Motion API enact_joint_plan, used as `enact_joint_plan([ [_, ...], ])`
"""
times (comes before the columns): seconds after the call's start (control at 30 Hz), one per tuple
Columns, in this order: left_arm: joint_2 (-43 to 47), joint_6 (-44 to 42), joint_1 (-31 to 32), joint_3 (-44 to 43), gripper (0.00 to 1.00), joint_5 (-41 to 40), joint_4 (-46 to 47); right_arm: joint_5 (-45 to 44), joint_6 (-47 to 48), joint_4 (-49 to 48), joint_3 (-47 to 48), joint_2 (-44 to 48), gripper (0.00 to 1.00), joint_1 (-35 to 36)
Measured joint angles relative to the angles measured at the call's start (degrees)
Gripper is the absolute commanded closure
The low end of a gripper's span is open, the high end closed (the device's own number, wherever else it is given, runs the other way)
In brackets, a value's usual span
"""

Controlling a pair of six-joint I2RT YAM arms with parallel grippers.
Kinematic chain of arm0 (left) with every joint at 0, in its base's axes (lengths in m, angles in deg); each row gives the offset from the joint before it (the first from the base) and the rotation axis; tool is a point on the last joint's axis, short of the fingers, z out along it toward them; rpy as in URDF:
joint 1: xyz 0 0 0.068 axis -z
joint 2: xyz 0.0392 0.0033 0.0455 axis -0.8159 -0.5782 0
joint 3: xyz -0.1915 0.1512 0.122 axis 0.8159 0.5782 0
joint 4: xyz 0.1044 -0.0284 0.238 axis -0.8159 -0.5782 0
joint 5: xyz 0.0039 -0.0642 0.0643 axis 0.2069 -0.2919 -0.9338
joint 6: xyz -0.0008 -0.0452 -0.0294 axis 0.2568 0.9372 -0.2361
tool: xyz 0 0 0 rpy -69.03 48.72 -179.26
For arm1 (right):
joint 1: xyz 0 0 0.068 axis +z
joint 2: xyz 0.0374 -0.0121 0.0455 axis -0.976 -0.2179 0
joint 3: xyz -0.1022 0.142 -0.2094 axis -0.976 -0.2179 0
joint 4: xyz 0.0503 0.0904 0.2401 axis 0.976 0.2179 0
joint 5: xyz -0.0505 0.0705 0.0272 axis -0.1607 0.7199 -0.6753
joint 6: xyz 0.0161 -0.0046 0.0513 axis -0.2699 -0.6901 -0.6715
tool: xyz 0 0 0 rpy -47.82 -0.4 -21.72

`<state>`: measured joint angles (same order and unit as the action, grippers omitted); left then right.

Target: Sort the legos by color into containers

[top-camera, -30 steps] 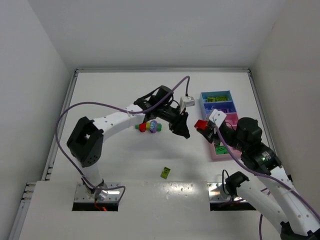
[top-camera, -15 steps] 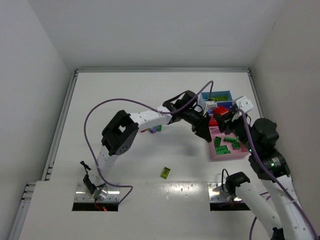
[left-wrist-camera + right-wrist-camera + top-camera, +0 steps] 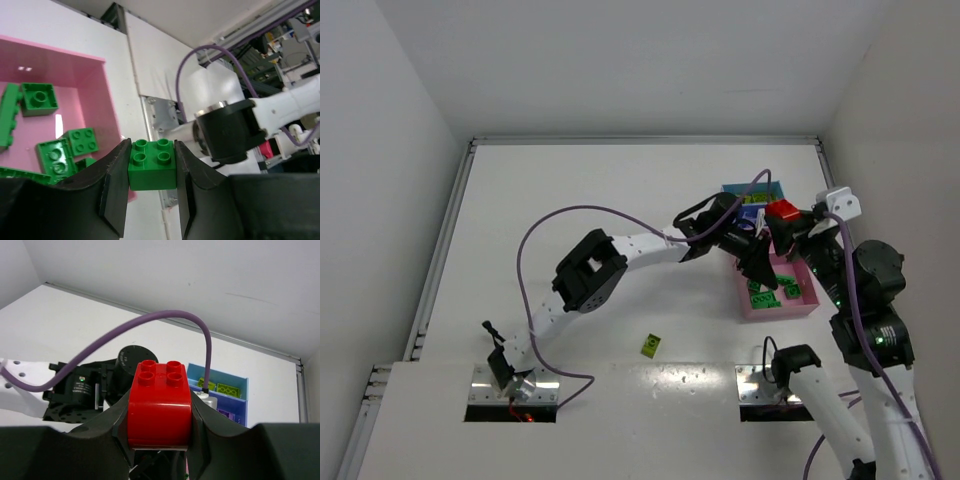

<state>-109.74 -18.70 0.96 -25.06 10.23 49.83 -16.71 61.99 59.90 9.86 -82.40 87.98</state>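
Note:
My left gripper is shut on a green lego, which hangs over the near left edge of the pink container. Several green legos lie inside that pink container. My right gripper is shut on a red lego and is raised over the containers, just behind the left gripper. The red lego shows from above too. Blue containers behind hold yellow-green legos and a purple one.
A single yellow-green lego lies on the white table near the front. The left arm stretches across the table's middle, trailing a purple cable. The blue containers are partly hidden by both grippers.
The left arm has swung right from the table's middle to the pink container, carrying the green lego. The right gripper has risen and moved back and right with the red lego.

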Motion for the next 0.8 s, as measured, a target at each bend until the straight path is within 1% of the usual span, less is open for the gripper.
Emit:
enact_joint_plan([
  [0.1, -1.6, -1.1, 0.1, -2.3, 0.53, -2.3, -1.8, 1.6, -0.2, 0.5, 0.7, 0.0, 1.0, -0.7],
  [0.17, -2.2, -2.8, 0.1, -3.4, 0.52, -4.0, -3.8, 2.7, -0.4, 0.9, 1.3, 0.0, 1.0, -0.7],
  [0.23, -2.5, -5.2, 0.1, -4.7, 0.37, -6.5, -6.8, 3.8, -0.4, 1.4, 2.0, 0.0, 1.0, -0.7],
  [0.27, -2.6, -6.2, 0.1, -5.0, 0.37, -7.5, -8.1, 4.3, -0.4, 1.7, 2.3, 0.0, 1.0, -0.7],
  [0.3, -2.6, -6.9, 0.2, -5.4, 0.32, -8.7, -9.0, 4.9, -0.4, 1.9, 2.5, 0.0, 1.0, -0.7],
  [0.33, -2.6, -7.7, 0.2, -5.6, 0.29, -9.7, -9.6, 5.3, -0.4, 2.2, 2.8, 0.0, 1.0, -0.8],
  [0.47, -2.5, -9.4, -0.1, -6.4, 0.25, -12.5, -11.6, 7.6, -0.6, 3.7, 3.5, 0.0, 1.0, -1.2],
  [0.63, -2.1, -11.4, -1.4, -6.4, 0.25, -13.8, -13.1, 11.5, -0.5, 6.6, 3.5, 1.3, 1.0, -1.4],
  [0.7, -0.6, -12.3, -3.0, -4.9, 0.26, -13.7, -14.3, 13.3, -0.5, 7.9, 3.5, 2.1, 1.0, -1.4],
  [0.8, 5.1, -13.7, -7.7, 0.6, 0.26, -13.0, -15.6, 15.9, -0.3, 9.5, 3.5, 2.4, 1.0, -1.4],
])
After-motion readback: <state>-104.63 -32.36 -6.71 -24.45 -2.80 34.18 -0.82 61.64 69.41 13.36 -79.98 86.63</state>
